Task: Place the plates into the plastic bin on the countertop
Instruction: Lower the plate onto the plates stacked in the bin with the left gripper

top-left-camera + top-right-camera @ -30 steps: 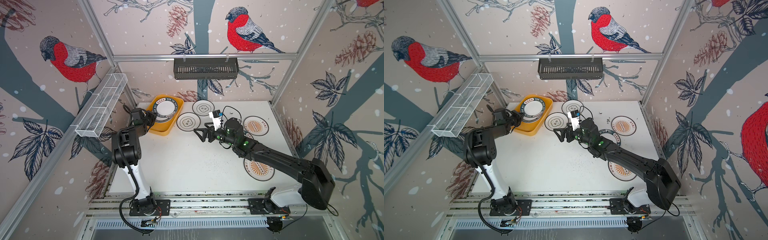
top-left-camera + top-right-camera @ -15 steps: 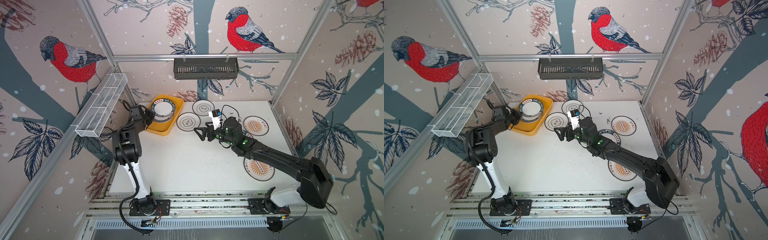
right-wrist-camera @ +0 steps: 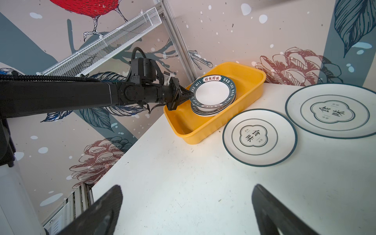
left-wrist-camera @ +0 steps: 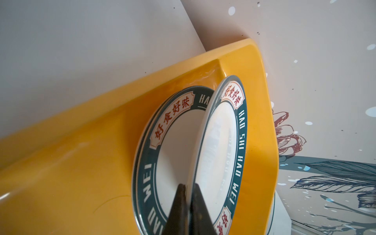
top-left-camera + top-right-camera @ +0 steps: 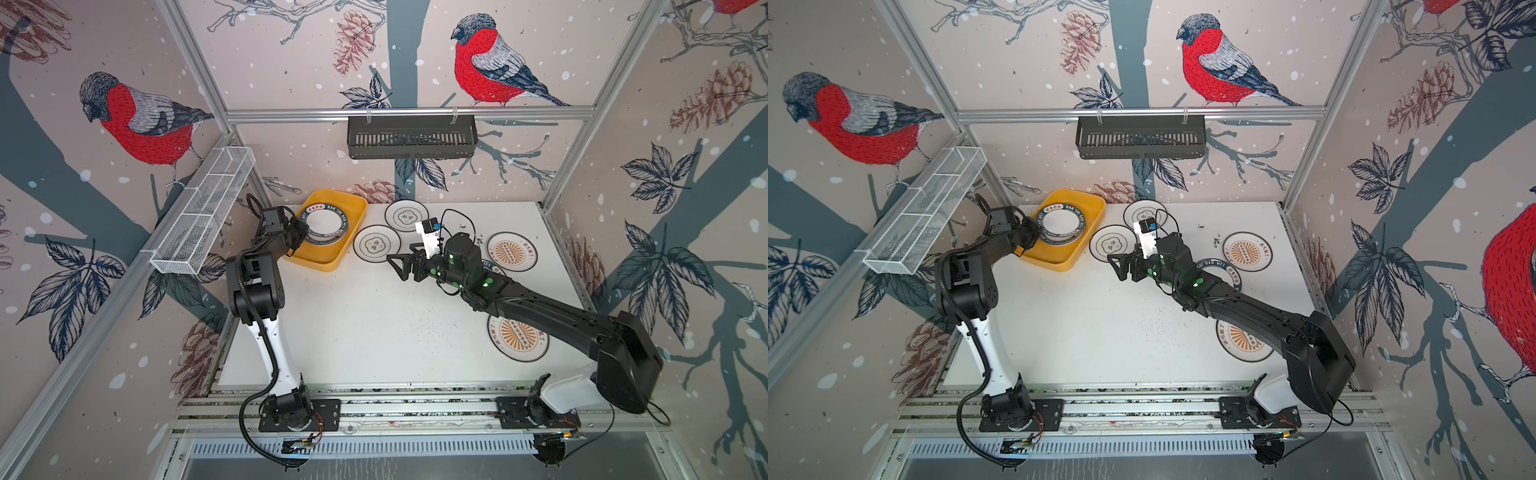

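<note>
The yellow plastic bin [image 5: 318, 262] [image 5: 1054, 262] sits at the countertop's [image 5: 353, 324] back left and holds a stack of green-rimmed plates [image 3: 211, 112] [image 4: 175, 146]. My left gripper [image 5: 302, 230] [image 4: 188, 186] is shut on the rim of another green-rimmed plate [image 4: 219, 138] [image 3: 213, 90], tilted above that stack. My right gripper [image 5: 395, 264] [image 3: 186, 189] hangs open and empty over bare countertop, beside a flower-emblem plate [image 5: 377, 244] [image 3: 259, 137]. A second flower plate [image 5: 406, 215] lies behind it. Two sunburst plates [image 5: 511, 251] [image 5: 517, 336] lie at the right.
A green-rimmed plate [image 5: 1229, 274] lies partly hidden under my right arm. A black slatted basket [image 5: 411, 137] hangs on the back rail. A white wire-mesh basket [image 5: 203, 212] runs along the left wall above my left arm. Aluminium rails edge the front.
My left gripper has sunk and shifted slightly left, the plate still in its grip. The right arm has hardly moved.
</note>
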